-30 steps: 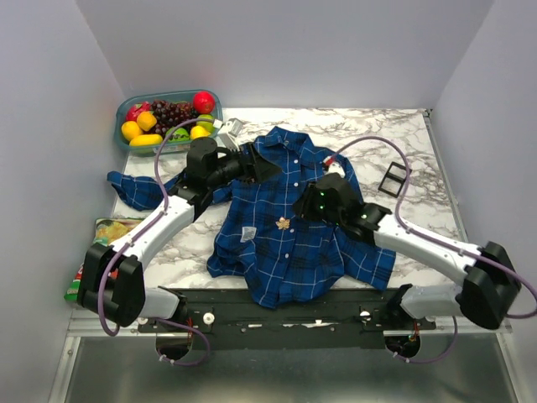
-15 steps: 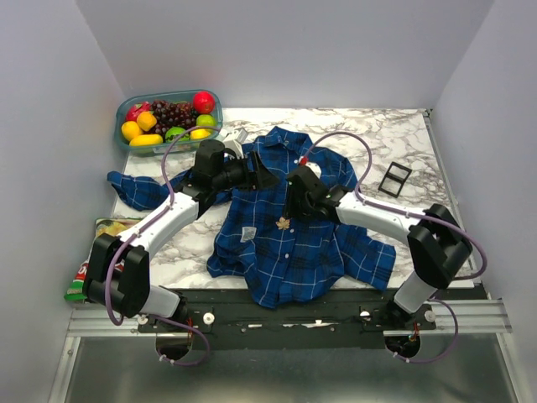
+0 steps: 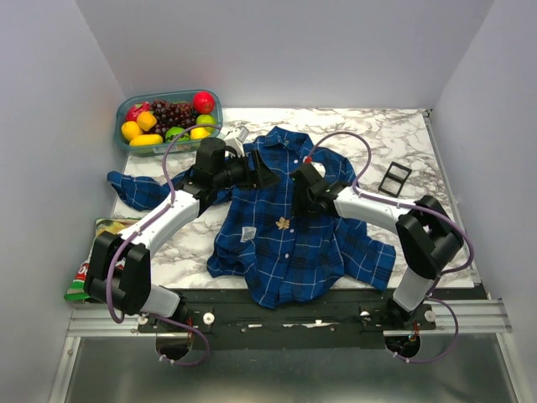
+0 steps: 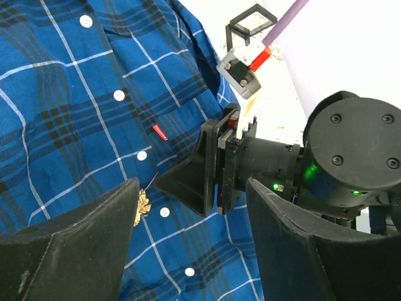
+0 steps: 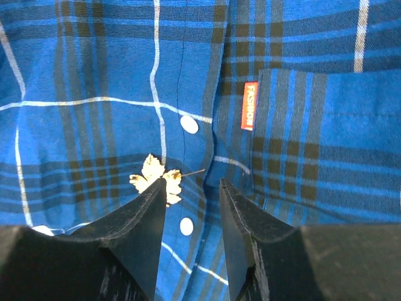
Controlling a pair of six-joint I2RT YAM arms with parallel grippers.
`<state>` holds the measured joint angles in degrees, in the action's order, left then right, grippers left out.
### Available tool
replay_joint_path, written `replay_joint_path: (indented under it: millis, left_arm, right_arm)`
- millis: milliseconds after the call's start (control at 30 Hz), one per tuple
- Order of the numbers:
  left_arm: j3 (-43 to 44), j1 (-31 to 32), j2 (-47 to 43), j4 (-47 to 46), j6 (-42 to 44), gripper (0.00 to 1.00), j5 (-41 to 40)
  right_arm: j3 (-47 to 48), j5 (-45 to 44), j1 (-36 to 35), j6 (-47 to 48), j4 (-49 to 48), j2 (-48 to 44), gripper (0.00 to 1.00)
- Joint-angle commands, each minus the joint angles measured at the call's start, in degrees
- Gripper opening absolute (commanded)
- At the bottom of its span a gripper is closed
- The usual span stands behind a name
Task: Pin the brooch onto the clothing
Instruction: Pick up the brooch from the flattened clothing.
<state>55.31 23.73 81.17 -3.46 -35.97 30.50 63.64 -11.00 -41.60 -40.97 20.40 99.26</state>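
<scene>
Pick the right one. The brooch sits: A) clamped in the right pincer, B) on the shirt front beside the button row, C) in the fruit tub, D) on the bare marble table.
B: the leaf-shaped brooch lies on the plaid shirt next to the white buttons, and the right pincer close by is open and grips nothing.

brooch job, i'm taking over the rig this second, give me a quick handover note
Left gripper: open, empty, over the upper part of the shirt.
Right gripper: open, empty, low over the shirt front.
Brooch: lies on the shirt front beside the buttons, at the right gripper's fingertip; neither gripper holds it.
Done: brooch is on the shirt; whether its pin goes through the fabric cannot be told.
Left: check the fastening, pin it if loose.
</scene>
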Motion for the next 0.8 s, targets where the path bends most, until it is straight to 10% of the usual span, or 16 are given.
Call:
replay_joint_path:
  millis: [0,767]
  left_arm:
    - [1.5,0.0,0.6,0.7,1.0,0.78,0.3]
    - [1.7,0.1,1.1,1.1,1.2,0.77,0.6]
  right_arm:
    - [0.3,1.5,1.1,2.4,-1.9,2.2,0.47]
    - [-1.8,5.9,1.6,1.4,-5.7,4.2,0.26]
